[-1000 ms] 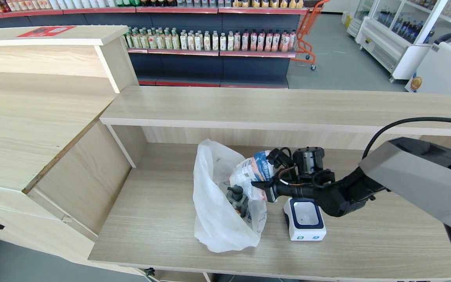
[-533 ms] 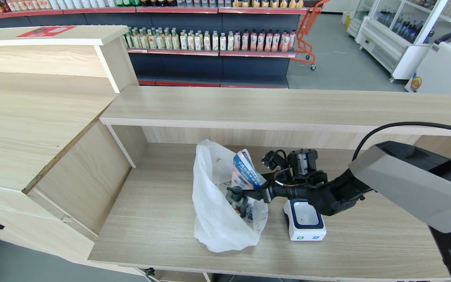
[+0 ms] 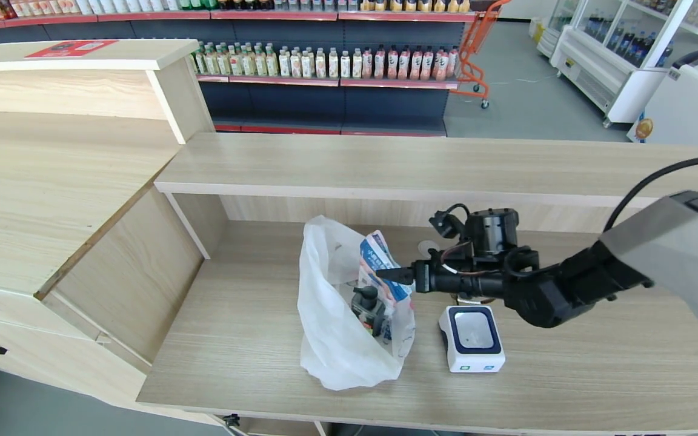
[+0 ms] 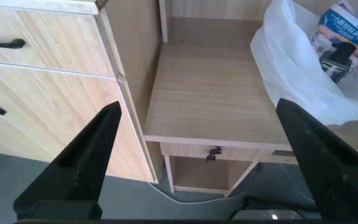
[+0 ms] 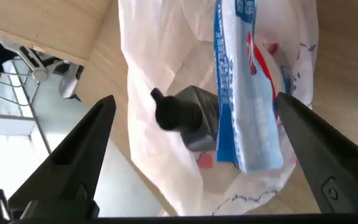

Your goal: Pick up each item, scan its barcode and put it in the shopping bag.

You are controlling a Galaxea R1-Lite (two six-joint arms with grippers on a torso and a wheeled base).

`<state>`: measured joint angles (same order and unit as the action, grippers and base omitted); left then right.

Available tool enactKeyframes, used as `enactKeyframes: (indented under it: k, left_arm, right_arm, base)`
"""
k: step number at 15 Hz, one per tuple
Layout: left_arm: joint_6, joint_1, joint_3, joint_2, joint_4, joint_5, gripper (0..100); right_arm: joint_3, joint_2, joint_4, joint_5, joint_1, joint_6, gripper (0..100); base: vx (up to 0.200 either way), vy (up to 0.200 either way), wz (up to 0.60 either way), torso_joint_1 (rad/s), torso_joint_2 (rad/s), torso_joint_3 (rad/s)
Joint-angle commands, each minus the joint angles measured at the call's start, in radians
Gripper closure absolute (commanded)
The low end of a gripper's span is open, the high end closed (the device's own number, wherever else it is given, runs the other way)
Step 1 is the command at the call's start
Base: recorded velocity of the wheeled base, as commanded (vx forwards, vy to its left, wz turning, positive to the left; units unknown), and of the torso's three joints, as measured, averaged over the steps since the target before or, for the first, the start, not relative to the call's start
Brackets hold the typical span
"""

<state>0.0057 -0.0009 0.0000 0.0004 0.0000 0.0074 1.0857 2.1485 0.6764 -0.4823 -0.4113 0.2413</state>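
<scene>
Packet (image 3: 378, 261) down in the bag (image 3: 331, 339) now, standing on end at the 1 o'clock side of its mouth, blue edge up. A second ago it was tilted over the opening, pinched in the right gripper (image 3: 392, 275); half a second ago it was upright and going in. Now the right gripper has let go. Its fingers are spread wide with nothing between them, and it has lifted, hanging just off the packet's top. A dark pump bottle (image 3: 366, 304) sits lower in the bag, at 6 o'clock from the packet and close against it. With the arm risen, the scanner (image 3: 472, 338) shows in full on the counter (image 3: 597, 375), at 3 o'clock from the bag and near it; neither scanner nor bag has shifted. Left gripper (image 4: 199, 107) hangs off the counter's 9 o'clock end by the drawers (image 4: 36, 93), fingers spread, holding nothing.
</scene>
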Motion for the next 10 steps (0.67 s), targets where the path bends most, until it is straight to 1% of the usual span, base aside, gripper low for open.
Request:
enactKeyframes:
  k: [1,3,4,5,6,7,8,9,10]
  left_arm:
    - [0.0,-0.001,0.0,0.0,0.0,0.0,0]
    - [0.0,-0.001,0.0,0.0,0.0,0.0,0]
    - [0.0,-0.001,0.0,0.0,0.0,0.0,0]
    - [0.0,-0.001,0.0,0.0,0.0,0.0,0]
    - [0.0,0.001,0.0,0.0,0.0,0.0,0]
    - [0.0,0.001,0.0,0.0,0.0,0.0,0]
    - [0.0,0.001,0.0,0.0,0.0,0.0,0]
    - [0.0,-0.001,0.0,0.0,0.0,0.0,0]
    - [0.0,-0.001,0.0,0.0,0.0,0.0,0]
  right_arm:
    - [-0.28,-0.325,-0.024,-0.001,0.055,0.047,0]
    - [-0.441,-0.512,-0.026,0.001,0.108,0.047,0]
    - [-0.537,-0.627,-0.028,0.007,0.158,0.01,0]
    - [-0.57,-0.677,-0.031,0.016,0.189,-0.042,0]
    - [-0.647,-0.771,-0.035,0.085,0.25,-0.154,0]
    - [-0.696,-0.832,-0.04,0.151,0.27,-0.171,0]
    - [-0.777,-0.949,-0.047,0.269,0.292,-0.171,0]
    - [-0.853,-1.07,-0.09,0.361,0.299,-0.171,0]
    - [-0.908,-1.165,-0.136,0.423,0.301,-0.171,0]
  base:
    - [0.0,0.0,0.0,0.0,0.0,0.0]
    - [0.0,0.0,0.0,0.0,0.0,0.0]
    - [0.0,0.0,0.0,0.0,0.0,0.0]
    - [0.0,0.0,0.0,0.0,0.0,0.0]
    - [0.0,0.0,0.0,0.0,0.0,0.0]
    - [0.0,0.0,0.0,0.0,0.0,0.0]
    - [0.0,0.0,0.0,0.0,0.0,0.0]
    - [0.0,0.0,0.0,0.0,0.0,0.0]
    - [0.0,0.0,0.0,0.0,0.0,0.0]
